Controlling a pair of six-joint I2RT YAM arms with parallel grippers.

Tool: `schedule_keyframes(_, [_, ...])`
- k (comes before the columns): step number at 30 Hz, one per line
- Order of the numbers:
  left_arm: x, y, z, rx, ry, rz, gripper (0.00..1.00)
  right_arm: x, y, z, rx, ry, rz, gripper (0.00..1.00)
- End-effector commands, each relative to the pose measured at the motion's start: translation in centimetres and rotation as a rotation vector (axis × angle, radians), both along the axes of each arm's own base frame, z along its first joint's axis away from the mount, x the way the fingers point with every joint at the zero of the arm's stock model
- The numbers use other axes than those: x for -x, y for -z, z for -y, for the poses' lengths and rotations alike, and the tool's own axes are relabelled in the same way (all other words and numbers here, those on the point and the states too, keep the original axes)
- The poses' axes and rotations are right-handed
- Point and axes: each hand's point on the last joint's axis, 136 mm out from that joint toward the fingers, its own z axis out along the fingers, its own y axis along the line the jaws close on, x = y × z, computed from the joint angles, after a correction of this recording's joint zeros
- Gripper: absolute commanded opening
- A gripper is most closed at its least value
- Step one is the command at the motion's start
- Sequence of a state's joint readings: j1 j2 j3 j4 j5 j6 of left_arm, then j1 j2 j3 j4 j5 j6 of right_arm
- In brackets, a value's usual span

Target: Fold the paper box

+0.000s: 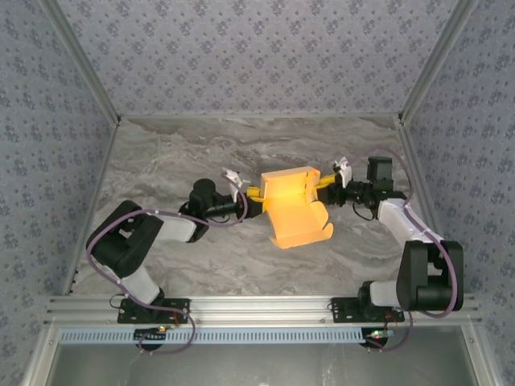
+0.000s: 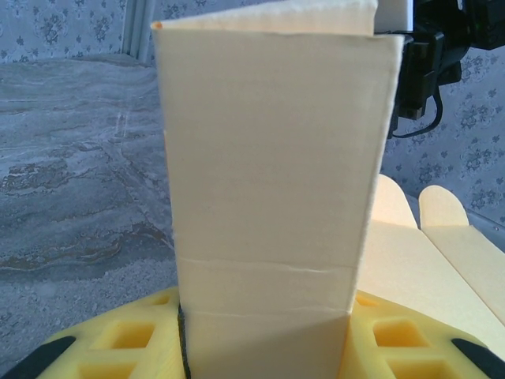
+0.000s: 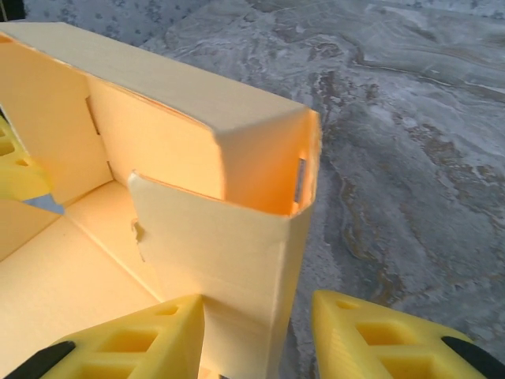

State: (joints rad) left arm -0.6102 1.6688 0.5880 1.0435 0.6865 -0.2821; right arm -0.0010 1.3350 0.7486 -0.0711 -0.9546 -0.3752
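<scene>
Yellow-orange paper box (image 1: 294,205) held up above counter, mid-way across, between 2 pincers, front flaps splayed flat. Left pincer (image 1: 253,195) clenched on box's upright left wall. Right pincer (image 1: 323,183) straddled right wall - fingers close beside it, clamped or not, impossible to tell.

We saw a grey marbled surface (image 1: 161,153) with pale veins running across it. The paper box (image 1: 291,193) was held up above it near the middle, well away from every edge. Its upright walls stood toward the far side, and its loose flaps (image 1: 302,225) spread out toward the near side. A metal rail (image 1: 257,307) ran along the surface's near edge.
</scene>
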Motion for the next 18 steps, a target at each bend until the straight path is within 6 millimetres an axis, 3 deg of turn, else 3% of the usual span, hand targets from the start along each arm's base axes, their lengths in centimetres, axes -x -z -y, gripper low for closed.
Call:
schedule_keyframes(1, [0.3, -2.7, 0.7, 0.04, 0.025, 0.077, 0.24, 0.8, -0.9, -1.3, -0.005, -0.048, 0.037, 0.42])
schedule_keyframes(9, [0.4, -2.6, 1.4, 0.019, -0.003, 0.111, 0.24, -1.0, -0.9, -1.6, 0.078, 0.143, 0.1, 0.37])
schedule_keyframes(14, [0.6, -3.0, 1.9, 0.018, -0.016, 0.139, 0.24, -2.7, -1.3, -0.4, 0.115, 0.378, 0.167, 0.37])
schedule_keyframes(18, [0.9, -3.2, 2.4, 0.013, -0.005, 0.155, 0.24, -3.4, -1.2, -0.4, 0.134, 0.464, 0.196, 0.34])
